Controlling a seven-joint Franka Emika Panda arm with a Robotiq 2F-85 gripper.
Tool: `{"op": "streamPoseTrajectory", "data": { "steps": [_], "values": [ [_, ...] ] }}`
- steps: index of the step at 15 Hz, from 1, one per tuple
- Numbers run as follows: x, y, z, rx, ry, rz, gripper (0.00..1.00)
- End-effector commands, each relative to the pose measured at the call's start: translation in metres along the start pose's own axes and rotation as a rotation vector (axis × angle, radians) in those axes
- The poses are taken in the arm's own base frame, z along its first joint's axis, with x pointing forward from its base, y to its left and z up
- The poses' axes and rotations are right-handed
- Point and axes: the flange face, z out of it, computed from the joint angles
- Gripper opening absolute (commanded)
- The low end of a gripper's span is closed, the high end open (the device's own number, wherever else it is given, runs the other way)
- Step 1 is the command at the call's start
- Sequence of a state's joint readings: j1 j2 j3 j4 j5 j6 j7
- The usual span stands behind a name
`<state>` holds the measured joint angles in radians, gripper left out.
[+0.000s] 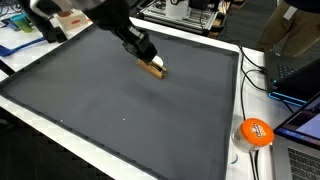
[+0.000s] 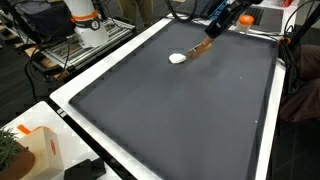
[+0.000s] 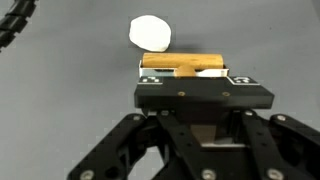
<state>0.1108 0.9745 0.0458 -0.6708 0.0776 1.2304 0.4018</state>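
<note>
The tool (image 3: 186, 70) is seen clamped on a wooden stick (image 3: 175, 62) - jaws drawn in tight against its two sides, with a wooden piece lying crosswise beyond them in the wrist view. The same grip is shown in both exterior views: the tool (image 1: 150, 60) is angled down over the far part of the surface (image 1: 110, 115), and the wooden stick (image 1: 154, 68) is held over the dark top. Actual contact with the top cannot be told.

In an exterior view the stick (image 2: 199, 47) is seen slanting down from the tool (image 2: 212, 30) toward a white round piece (image 2: 178, 58), which is seen at the stick's lower end. In the wrist view the white round piece (image 3: 150, 32) is found just beyond the stick - touching or joined, cannot be told.

The surface is covered in dark grey and edged in white. An orange round object (image 1: 256, 132) is placed off the dark area, near a corner, beside cables (image 1: 252, 75). A cardboard box (image 2: 35, 150) is seen past the near edge in an exterior view, well apart from the tool.
</note>
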Motion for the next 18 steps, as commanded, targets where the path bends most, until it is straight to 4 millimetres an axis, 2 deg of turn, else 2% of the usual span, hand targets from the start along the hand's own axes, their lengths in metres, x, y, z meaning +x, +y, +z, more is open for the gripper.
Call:
{"op": "streamPoseTrajectory", "data": {
  "steps": [1, 3, 7, 12, 16, 17, 18],
  "values": [
    [-0.041, 0.002, -0.048, 0.044, 0.037, 0.076, 0.22],
    [-0.062, 0.0, -0.066, 0.062, 0.061, 0.113, 0.22],
    [-0.097, -0.007, -0.082, 0.07, 0.107, 0.063, 0.22],
    [-0.137, -0.017, -0.078, 0.076, 0.13, 0.017, 0.22],
    [-0.168, -0.011, -0.069, 0.076, 0.136, 0.008, 0.22],
    [-0.145, -0.023, -0.075, 0.053, 0.132, 0.02, 0.47],
    [-0.151, -0.021, -0.073, 0.052, 0.136, 0.019, 0.47]
  ]
}}
